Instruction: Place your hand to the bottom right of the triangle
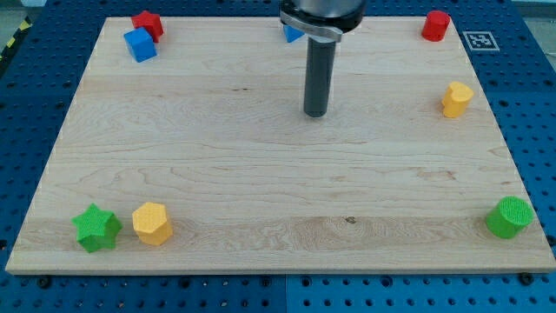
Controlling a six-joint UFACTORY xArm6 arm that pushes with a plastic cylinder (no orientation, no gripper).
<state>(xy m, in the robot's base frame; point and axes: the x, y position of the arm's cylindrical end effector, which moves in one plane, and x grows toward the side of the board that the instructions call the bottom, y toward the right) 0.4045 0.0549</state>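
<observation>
The small blue triangular block (293, 34) sits near the top edge of the pale wooden board (261, 174), mostly hidden behind the arm's dark mounting, so only a corner shows. My tip (315, 114), the lower end of the straight dark rod, rests on bare wood below and slightly to the view's right of that triangle, apart from it and from every other block. There are no jaws on this rig, so nothing is gripped or held. I judge the triangle to be light, rigid plastic that would slide easily on the smooth grain at any nudge; it needs no hold, only a clear berth. No brand or legible writing appears; a black-and-white square marker (480, 40) lies off the board's top right corner.
</observation>
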